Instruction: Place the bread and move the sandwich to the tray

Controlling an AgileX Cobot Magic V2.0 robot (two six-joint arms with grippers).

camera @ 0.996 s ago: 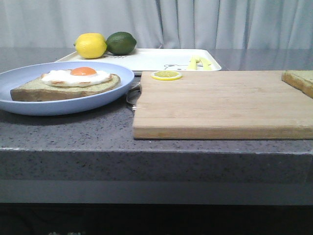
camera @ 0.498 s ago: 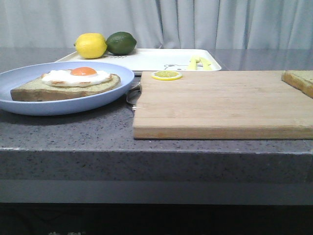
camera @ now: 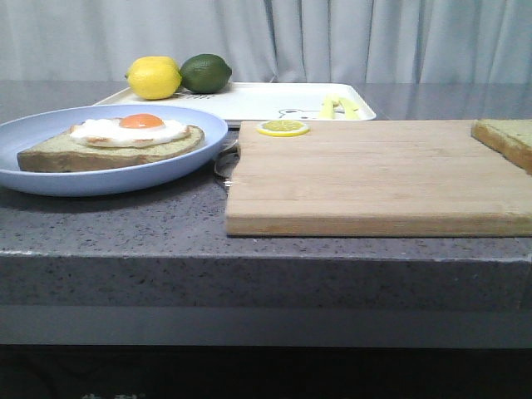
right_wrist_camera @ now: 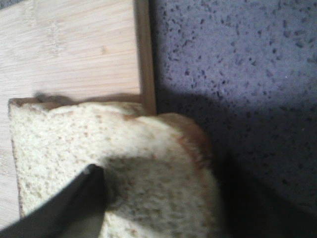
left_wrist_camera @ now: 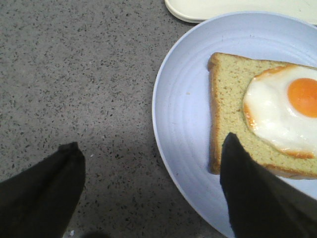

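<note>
The bread (camera: 507,137) lies at the far right end of the bamboo board, partly cut off by the picture's edge. In the right wrist view my right gripper (right_wrist_camera: 158,191) is open over the bread (right_wrist_camera: 99,144). One finger (right_wrist_camera: 74,208) is over its face and the other is out past its crust. The sandwich slice with the fried egg (camera: 125,141) lies on the light-blue plate (camera: 50,179). My left gripper (left_wrist_camera: 152,141) is open over the plate's rim (left_wrist_camera: 183,99), with one finger above the egg slice (left_wrist_camera: 233,94). The white tray (camera: 266,100) stands at the back.
The bamboo cutting board (camera: 374,174) fills the middle and right, with a lemon slice (camera: 283,128) at its far left corner. A lemon (camera: 155,77) and a lime (camera: 205,73) sit at the tray's far left. A yellow item (camera: 337,106) lies on the tray.
The bread at the board's right end has shifted a little to the left. The plate and the egg slice have not moved.
</note>
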